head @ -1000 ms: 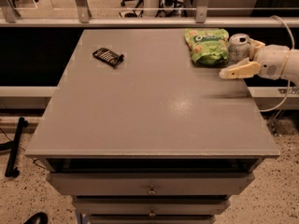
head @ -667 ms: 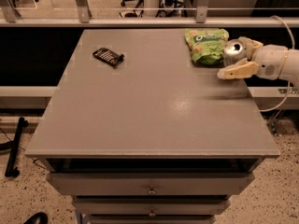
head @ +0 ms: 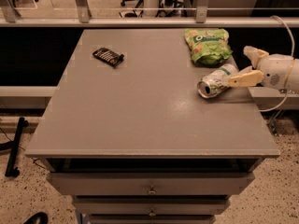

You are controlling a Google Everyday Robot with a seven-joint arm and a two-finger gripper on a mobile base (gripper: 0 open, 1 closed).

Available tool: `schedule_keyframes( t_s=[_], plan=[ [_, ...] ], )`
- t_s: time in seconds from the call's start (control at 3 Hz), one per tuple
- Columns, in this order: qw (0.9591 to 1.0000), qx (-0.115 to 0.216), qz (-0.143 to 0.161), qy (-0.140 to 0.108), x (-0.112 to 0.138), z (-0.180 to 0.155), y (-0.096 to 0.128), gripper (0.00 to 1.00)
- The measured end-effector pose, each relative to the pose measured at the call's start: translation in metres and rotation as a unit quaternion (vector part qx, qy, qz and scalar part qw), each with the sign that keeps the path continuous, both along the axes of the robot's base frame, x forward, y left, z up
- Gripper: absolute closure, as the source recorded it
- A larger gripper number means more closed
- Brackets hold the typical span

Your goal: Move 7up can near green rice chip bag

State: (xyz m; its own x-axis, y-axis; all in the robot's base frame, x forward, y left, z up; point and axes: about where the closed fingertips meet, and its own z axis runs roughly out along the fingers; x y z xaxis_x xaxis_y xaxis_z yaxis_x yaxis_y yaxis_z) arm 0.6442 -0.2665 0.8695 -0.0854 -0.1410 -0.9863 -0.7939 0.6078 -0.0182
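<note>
The 7up can lies on its side on the grey table, with its pull-tab top facing front-left. It rests just in front of the green rice chip bag, which lies at the table's far right. My gripper reaches in from the right edge with its fingers spread open. The lower finger touches the can's base end. The upper finger is clear of the can, beside the bag's right edge.
A small flat dark object lies at the table's far left. Drawers sit under the table's front edge. A rail and posts run behind the table. A cable loops near my arm on the right.
The can stood upright between my fingers beside the bag. It has tipped over toward the front-left and now lies on its side. My gripper stays at the right edge.
</note>
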Motion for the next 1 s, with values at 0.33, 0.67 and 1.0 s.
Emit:
schedule_keyframes(
  t_s=[0.33, 0.67, 1.0],
  plan=[
    [0.9999, 0.001, -0.010, 0.007, -0.0066, -0.0066, -0.0052, 0.00],
    [0.9999, -0.002, -0.014, 0.008, -0.0084, -0.0073, -0.0085, 0.00],
    [0.9997, -0.009, -0.022, 0.004, -0.0074, -0.0046, -0.0147, 0.00]
  ],
)
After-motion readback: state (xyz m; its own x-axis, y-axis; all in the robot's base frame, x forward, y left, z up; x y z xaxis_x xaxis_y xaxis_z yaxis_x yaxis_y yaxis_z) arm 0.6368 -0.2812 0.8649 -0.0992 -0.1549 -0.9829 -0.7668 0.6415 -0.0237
